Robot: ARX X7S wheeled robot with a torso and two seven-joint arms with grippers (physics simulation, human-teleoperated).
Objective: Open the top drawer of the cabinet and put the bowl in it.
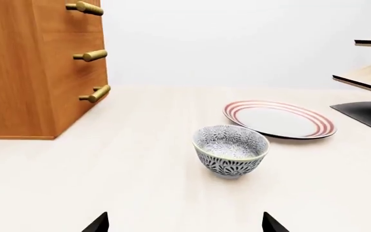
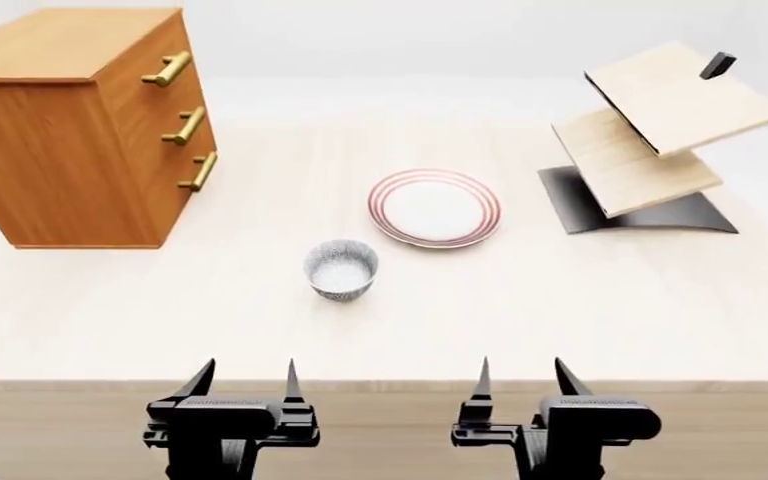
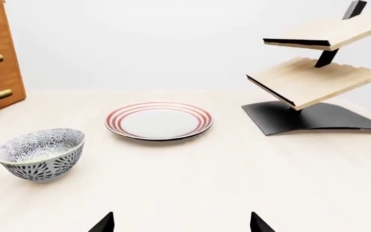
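Nearest the robot, at the table's front edge, the left gripper (image 2: pixel 245 378) and the right gripper (image 2: pixel 519 375) hang side by side — both with fingers spread apart, nothing between them. In each wrist view only the two dark fingertips (image 1: pixel 98 223) show at the frame edge, wide apart.

Past them on the pale table (image 2: pixel 598 310) stands the bowl (image 2: pixel 341 269), upright, blue-grey patterned outside and whitish inside, roughly ahead of the left gripper and well clear of it. Just beyond and to its right lies the red-ringed plate (image 2: pixel 434 208), flat, near the bowl but not touching.

Farther back on the left sits the cabinet (image 2: pixel 57 150), its three brass handles facing the table's middle. The top drawer (image 2: pixel 155 52) is closed, flush with the two below. On the far right stands a rack (image 2: pixel 651 140) — two tilted pale boards over a black base.
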